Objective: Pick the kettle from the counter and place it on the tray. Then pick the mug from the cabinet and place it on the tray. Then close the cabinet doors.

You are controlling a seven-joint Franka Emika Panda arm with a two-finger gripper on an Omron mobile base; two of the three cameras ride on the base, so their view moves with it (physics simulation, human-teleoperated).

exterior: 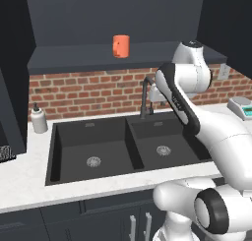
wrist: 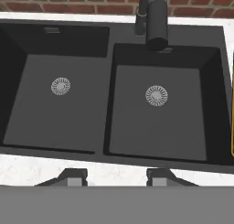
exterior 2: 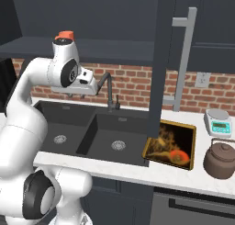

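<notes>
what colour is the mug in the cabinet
Bright orange mug, clearest in the left base view.

Red brick backsplash behind a black double sink, perhaps dark walls above.

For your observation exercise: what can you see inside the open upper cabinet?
An orange mug stands on the cabinet's dark shelf. In the right base view the arm covers most of it; the shelf's far ends are too dark to judge.

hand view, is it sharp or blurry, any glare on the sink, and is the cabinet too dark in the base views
Hand view: slightly soft but readable, the black sink matte with no glare, both drains clear. Left base view: the cabinet interior is dim and flat, yet the orange mug stands out. Right base view: even light, a soft sheen on the kettle, the tray partly hidden behind the open door's edge.
</notes>
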